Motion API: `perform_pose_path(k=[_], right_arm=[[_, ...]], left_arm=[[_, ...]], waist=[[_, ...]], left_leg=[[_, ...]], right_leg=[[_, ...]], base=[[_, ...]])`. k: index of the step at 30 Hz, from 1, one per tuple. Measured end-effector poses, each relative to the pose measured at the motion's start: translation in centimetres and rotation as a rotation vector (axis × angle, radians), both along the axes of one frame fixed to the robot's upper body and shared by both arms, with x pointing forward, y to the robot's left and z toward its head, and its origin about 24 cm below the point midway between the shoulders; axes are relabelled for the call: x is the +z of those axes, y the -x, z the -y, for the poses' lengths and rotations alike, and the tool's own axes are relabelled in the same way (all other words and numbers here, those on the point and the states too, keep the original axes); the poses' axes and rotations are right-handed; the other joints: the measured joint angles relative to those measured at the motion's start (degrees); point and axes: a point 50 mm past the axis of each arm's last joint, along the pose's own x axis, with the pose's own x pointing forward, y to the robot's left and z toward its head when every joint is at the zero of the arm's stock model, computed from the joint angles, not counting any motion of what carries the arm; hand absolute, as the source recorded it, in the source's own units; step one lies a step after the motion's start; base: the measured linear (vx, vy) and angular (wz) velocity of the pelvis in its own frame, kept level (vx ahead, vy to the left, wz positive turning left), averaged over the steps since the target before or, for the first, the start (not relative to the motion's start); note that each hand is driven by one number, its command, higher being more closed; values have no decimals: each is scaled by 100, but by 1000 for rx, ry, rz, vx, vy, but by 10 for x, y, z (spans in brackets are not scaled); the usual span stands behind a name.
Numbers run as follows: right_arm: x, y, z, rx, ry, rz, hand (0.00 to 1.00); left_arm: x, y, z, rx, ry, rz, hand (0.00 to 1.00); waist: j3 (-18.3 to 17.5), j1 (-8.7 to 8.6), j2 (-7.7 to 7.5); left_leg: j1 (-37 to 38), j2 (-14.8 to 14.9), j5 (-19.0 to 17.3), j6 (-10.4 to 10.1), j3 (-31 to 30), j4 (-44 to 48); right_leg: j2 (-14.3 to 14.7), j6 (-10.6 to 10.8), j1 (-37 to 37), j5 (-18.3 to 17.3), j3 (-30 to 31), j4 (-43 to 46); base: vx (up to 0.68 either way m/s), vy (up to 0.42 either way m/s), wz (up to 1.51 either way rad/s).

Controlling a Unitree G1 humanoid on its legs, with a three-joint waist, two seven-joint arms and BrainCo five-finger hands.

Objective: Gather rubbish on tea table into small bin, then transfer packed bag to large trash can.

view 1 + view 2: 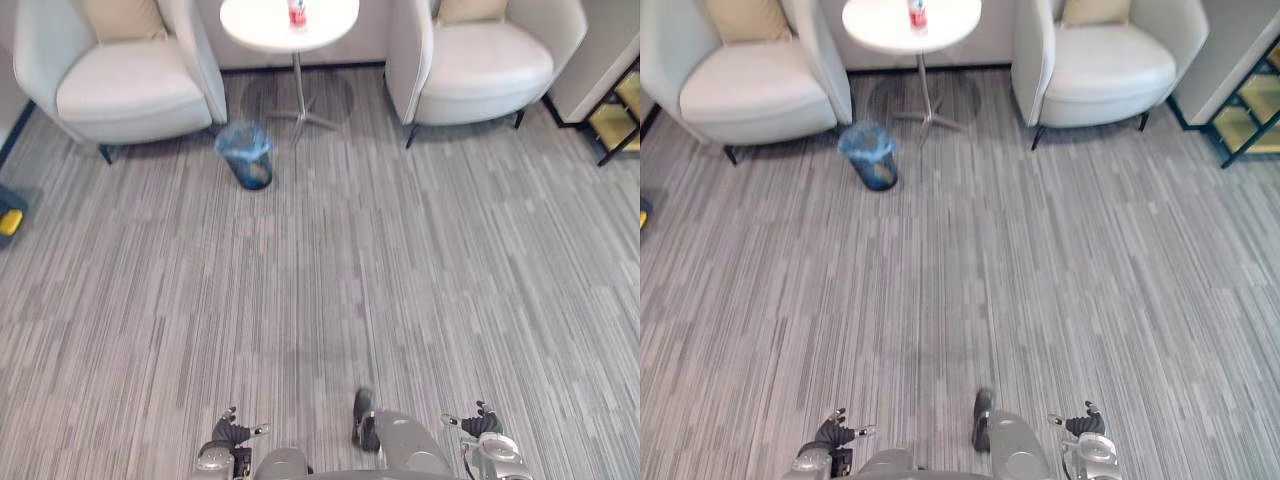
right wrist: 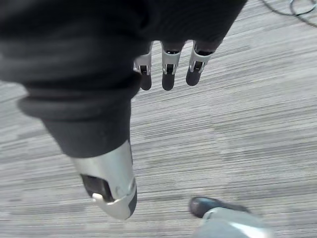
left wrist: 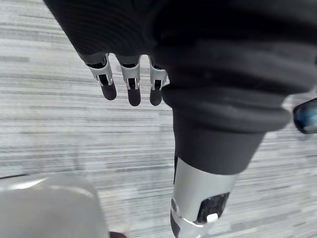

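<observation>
A round white tea table [image 1: 262, 28] stands far ahead between two armchairs, with a small red-labelled bottle [image 1: 297, 12] on it. A small bin [image 1: 246, 154] lined with a blue bag sits on the carpet left of the table's foot. My left hand [image 1: 233, 432] hangs low at the bottom of the head views, far from the table. Its fingers [image 3: 130, 84] are straight and hold nothing. My right hand [image 1: 481, 422] hangs on the other side, its fingers [image 2: 168, 70] also straight and empty.
Two pale armchairs [image 1: 120, 80] [image 1: 480, 60] flank the table. A dark-framed shelf [image 1: 622, 115] stands at the far right. A yellow and blue object [image 1: 10, 215] lies at the left edge. Grey striped carpet stretches between me and the table.
</observation>
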Motion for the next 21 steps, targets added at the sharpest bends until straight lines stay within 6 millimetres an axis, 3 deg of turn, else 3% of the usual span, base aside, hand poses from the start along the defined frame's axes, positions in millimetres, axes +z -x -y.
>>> perform_pose_path(k=[3,5,8,9,10,11,12,13,14,16,18,19,21], right_arm=[[4,-9,-4,-5,-12,42,0],[6,-13,-6,-4,-19,60,0],[6,-15,-5,-13,-19,65,0],[7,-15,-2,-30,-16,65,0],[5,-12,0,-38,-10,51,0],[3,-8,1,-45,-6,26,0],[2,-8,0,-44,-9,21,0],[-2,-1,-2,-48,-19,-7,0],[-5,4,-3,-50,-23,-26,0],[-6,7,-4,-46,-21,-35,0],[-7,11,-5,-44,-25,-46,0],[-8,12,-6,-42,-27,-50,0],[-7,8,-8,-38,-32,-40,0]], left_arm=[[6,-12,3,0,2,62,0],[9,-15,2,8,-1,82,0],[9,-16,2,33,8,88,0],[8,-15,4,39,15,87,0],[7,-13,5,33,16,80,0],[5,-8,5,31,18,62,0],[4,-5,4,36,17,49,0],[3,-2,0,37,6,40,0],[3,2,-4,39,-2,28,0],[-1,9,-7,38,-8,-10,0],[-1,10,-6,23,-9,-20,0],[-1,9,-5,20,-8,-19,0],[-1,7,-6,17,-11,-14,0]], waist=[[38,193,-69],[45,262,-52],[69,346,-105],[65,362,-98],[40,367,-58],[18,412,-11],[5,468,-52],[-97,518,-178],[-172,516,-320],[-220,494,-399],[-227,478,-427],[-228,474,-418],[-224,485,-405]], left_leg=[[-836,264,-119,175,267,523],[-1302,279,-209,289,388,40],[-1547,-78,-182,304,751,-1988],[-1532,-314,-20,140,748,-3098],[-1463,-438,254,152,722,-3860],[-1440,-449,612,284,640,-4293],[-1441,-470,864,420,569,-4196],[-1498,-694,960,585,462,-3917],[-1534,-807,928,633,495,-3722],[-1252,-988,578,901,656,-3628],[-883,-1126,395,972,755,-3723],[-557,-1199,284,1044,763,-3776],[-86,-1267,257,1087,715,-4036]], right_leg=[[-9,10,591,-220,223,-260],[-66,76,915,-267,324,-485],[-342,287,1392,-356,476,-829],[-455,408,1539,-420,540,-964],[-475,482,1625,-456,582,-1093],[-466,669,1765,-583,681,-1167],[-517,710,1818,-684,734,-1152],[-718,861,1858,-925,860,-1014],[-860,976,1815,-1061,922,-754],[-1124,1243,1125,-1040,1236,1055],[-1291,1871,593,-766,1400,2474],[-1350,2088,290,-651,1475,3339],[-1347,2057,-106,-653,1360,4033]], base=[[338,-83,-24],[340,17,-26],[422,135,-22],[338,135,-20],[414,200,-39],[441,249,-41],[549,317,-46],[508,263,-35],[549,235,-38],[563,259,-25],[532,248,-3],[616,221,4],[474,124,2]])
